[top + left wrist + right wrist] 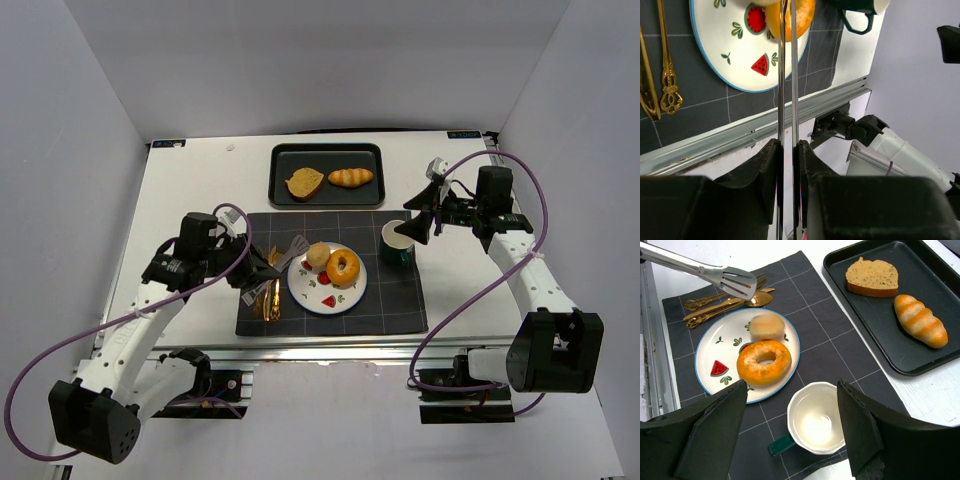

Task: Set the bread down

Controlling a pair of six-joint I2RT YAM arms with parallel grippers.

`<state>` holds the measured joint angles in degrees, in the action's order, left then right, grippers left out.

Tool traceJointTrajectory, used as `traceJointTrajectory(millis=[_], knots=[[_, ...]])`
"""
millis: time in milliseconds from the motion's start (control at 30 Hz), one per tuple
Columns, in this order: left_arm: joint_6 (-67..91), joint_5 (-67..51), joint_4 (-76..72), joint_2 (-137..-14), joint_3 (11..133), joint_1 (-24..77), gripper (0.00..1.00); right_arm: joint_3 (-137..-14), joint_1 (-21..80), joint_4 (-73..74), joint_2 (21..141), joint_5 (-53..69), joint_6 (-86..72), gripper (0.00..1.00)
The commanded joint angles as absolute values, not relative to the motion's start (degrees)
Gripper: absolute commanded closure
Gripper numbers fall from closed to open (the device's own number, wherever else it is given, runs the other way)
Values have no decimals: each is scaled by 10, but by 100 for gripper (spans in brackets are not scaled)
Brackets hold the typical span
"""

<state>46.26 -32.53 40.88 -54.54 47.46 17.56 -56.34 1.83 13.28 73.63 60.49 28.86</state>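
Note:
A small round bun (766,325) and an orange bagel (764,361) lie on the watermelon-print plate (715,347). A bread slice (872,276) and a striped roll (920,320) lie in the black tray (920,270). My left gripper (250,275) is shut on metal tongs (285,258). The tong tips (732,282) are squeezed together, hold nothing and hover just beyond the bun at the plate's edge. My right gripper (418,225) is open and empty above the mug (817,422).
Gold cutlery (268,298) lies on the dark placemat (390,300) left of the plate. The green mug (398,243) stands at the mat's right. The tray (290,155) sits behind the mat. White walls enclose the table.

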Motion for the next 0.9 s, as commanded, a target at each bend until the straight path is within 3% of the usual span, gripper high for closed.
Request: traceJointTrajectory(millis=[0,300,500,867], knots=[[450,-332,420,-533,469,174,100,-563,14,127,728,621,291,23],[430,-309,435,-548,507,175,100,-555,14,124,723,620,291,23],[443,-191,390,-568,541,169,100,-551,16,120,727,621,291,23],[332,-137,292,-712,568,-25,100,-567,16,149,733,618,322,23]])
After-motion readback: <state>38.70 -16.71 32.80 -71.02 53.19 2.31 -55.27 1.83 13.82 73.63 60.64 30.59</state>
